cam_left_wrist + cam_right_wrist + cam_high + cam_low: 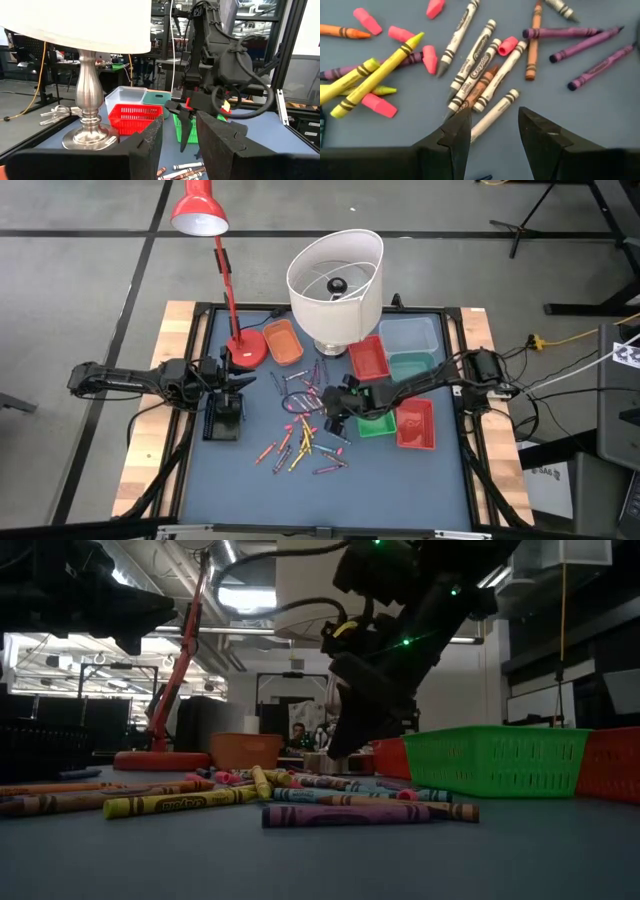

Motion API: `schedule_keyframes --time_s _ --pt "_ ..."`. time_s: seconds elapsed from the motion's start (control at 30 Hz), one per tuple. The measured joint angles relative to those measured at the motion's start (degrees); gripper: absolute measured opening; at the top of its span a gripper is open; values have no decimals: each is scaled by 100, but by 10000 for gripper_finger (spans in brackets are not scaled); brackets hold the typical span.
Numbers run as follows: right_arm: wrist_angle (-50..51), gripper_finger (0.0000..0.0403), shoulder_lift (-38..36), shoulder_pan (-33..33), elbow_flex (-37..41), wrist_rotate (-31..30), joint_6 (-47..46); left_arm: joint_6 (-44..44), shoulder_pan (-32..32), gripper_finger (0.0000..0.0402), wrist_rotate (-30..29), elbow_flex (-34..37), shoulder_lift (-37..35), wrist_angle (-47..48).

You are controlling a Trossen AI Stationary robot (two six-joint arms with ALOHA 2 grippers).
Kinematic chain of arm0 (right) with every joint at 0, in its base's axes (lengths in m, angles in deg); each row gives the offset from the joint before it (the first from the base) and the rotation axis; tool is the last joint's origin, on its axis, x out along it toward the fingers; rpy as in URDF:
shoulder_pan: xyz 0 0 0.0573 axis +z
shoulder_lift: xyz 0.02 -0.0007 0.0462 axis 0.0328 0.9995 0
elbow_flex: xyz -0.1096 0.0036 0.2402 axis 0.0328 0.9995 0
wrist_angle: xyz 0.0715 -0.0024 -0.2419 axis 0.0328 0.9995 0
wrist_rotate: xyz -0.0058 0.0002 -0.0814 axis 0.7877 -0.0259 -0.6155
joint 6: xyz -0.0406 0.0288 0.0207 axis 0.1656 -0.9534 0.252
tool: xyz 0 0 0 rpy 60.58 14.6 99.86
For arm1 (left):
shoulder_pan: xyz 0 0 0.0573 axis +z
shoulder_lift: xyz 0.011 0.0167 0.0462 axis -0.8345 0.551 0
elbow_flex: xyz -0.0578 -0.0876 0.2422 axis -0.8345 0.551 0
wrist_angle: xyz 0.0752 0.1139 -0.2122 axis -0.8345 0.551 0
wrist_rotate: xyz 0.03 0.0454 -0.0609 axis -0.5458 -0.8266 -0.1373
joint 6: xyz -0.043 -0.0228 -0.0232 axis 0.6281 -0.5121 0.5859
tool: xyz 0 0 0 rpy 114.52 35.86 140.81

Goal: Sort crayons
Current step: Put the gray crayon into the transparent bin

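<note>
the crayons [305, 435] lie loose and flat on the blue-grey mat near the middle of the table, scattered at all angles, some touching or crossing. close up there are several grey ones [475, 70] bunched side by side, purple ones [585, 45] spread apart, two yellow ones [375, 75], orange ones [534, 42] and short pink stubs [379, 105]. low down, a yellow crayon [180, 802] and a purple one [350, 814] lie nearest the table's front edge.

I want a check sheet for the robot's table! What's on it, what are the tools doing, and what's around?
Surface: blue-grey mat on a wood-edged table.
Job's things: crayons scattered mid-table.
Clutter: red desk lamp, white lampshade lamp, colored trays.
Grippers: right tool open, above the crayons; left tool open, empty, at the left side.
Cables: yellow cable on the floor at right.
Surroundings: grey floor, stands.
</note>
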Motion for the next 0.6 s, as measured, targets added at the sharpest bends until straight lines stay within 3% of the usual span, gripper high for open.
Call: schedule_keyframes --time_s 0.6 --pt "12 163 354 11 2 199 -126 0 0 104 -2 0 0 16"
